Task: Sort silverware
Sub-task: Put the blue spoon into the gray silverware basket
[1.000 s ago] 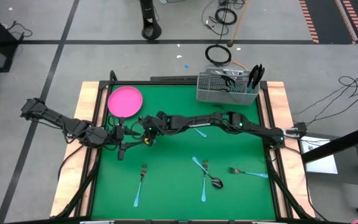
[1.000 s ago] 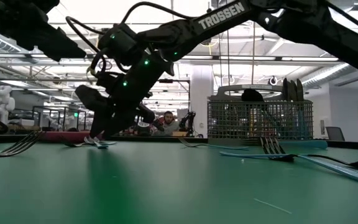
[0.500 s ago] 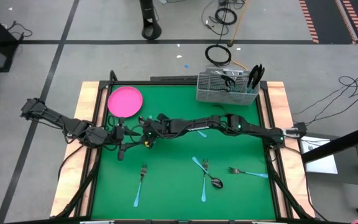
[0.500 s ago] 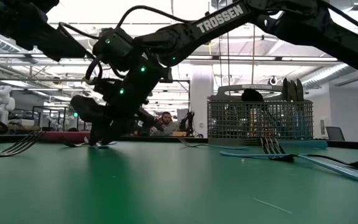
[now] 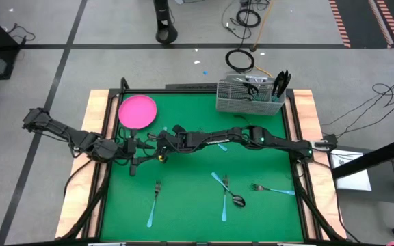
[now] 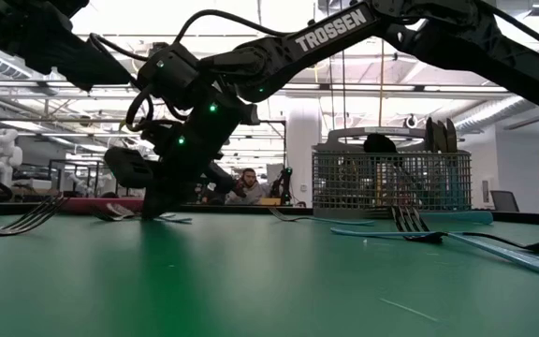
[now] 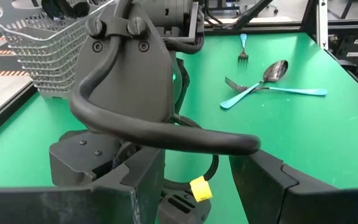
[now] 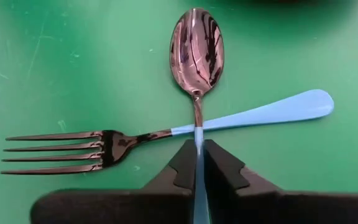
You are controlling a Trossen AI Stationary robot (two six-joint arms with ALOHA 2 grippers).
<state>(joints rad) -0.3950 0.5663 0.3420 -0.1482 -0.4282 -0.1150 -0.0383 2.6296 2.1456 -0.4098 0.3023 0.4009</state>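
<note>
Near the green table's [image 5: 183,198] ten o'clock, the right gripper [image 8: 199,163] is clamped on a spoon's [image 8: 197,46] blue handle, crossed over a blue-handled fork [image 8: 104,147]; the left gripper [image 5: 137,146] waits just beside, jaws apart; more silverware [image 5: 228,191] lies toward five o'clock; pink plate [image 5: 137,111] and mesh caddy [image 5: 250,97] along twelve.

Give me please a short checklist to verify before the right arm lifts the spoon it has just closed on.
1. Right tool shut on the spoon handle: ok.
2. Crossing fork outside the grip: ok, though its blue handle lies under the spoon and may shift.
3. Left tool clear of the right tool: cannot tell, it sits close beside, open.
4. Pink plate clear of the lift path: ok.
5. Wire caddy upright at the far edge: ok.
</note>
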